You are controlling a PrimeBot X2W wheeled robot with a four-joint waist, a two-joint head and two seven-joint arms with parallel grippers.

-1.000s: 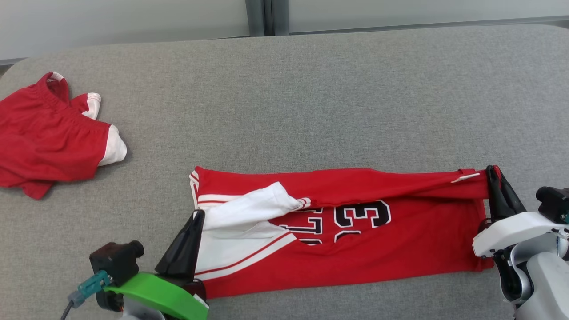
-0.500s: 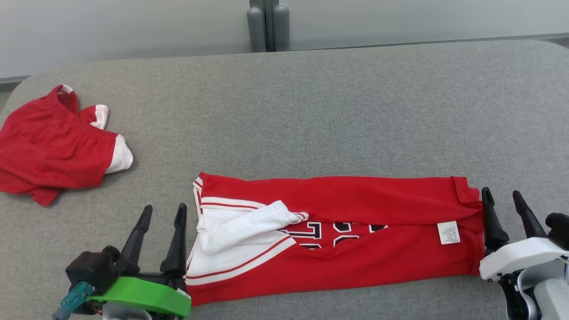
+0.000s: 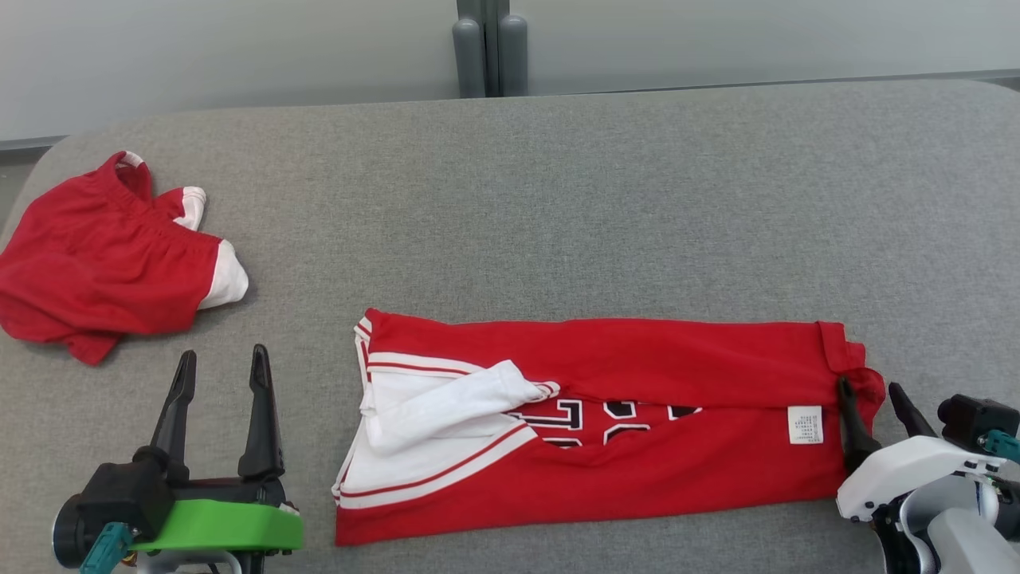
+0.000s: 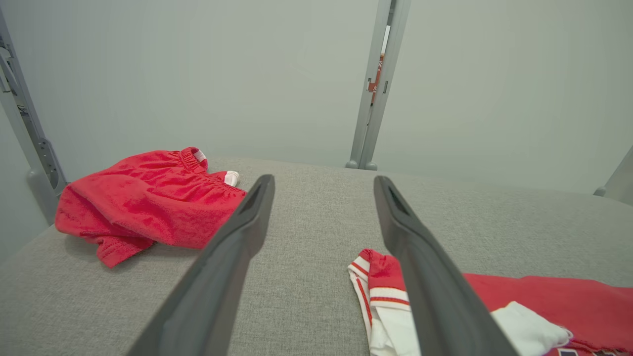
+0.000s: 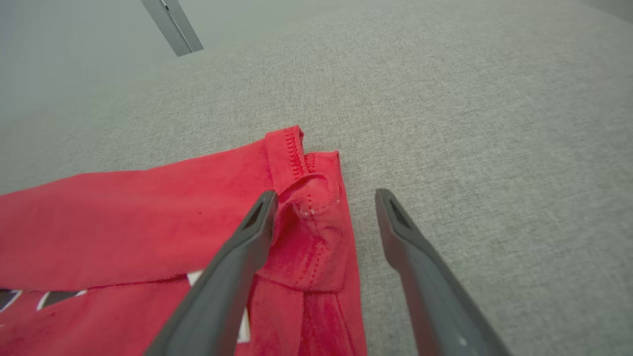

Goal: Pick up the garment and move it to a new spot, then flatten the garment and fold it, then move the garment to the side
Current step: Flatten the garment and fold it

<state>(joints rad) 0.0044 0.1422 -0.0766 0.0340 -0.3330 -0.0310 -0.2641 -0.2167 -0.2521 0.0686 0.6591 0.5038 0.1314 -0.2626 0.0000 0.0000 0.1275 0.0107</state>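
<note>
Now our folded red-and-white jersey (image 3: 637, 355) lies lower centre on the grey fabric table (image 3: 637, 199), left gripper (image 3: 222, 352) and right gripper (image 3: 868, 385) wide open, empty; we fear its bunched hem corner (image 5: 309, 198) snagging a finger.

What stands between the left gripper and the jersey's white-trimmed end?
Nothing visible. The open left gripper sits beside the jersey with bare grey cushion between them. The red shorts lie on its other side, out of the path.

A grey fabric table (image 3: 637, 199) bears a folded red jersey (image 3: 677, 359) and crumpled red shorts (image 3: 96, 279).
</note>
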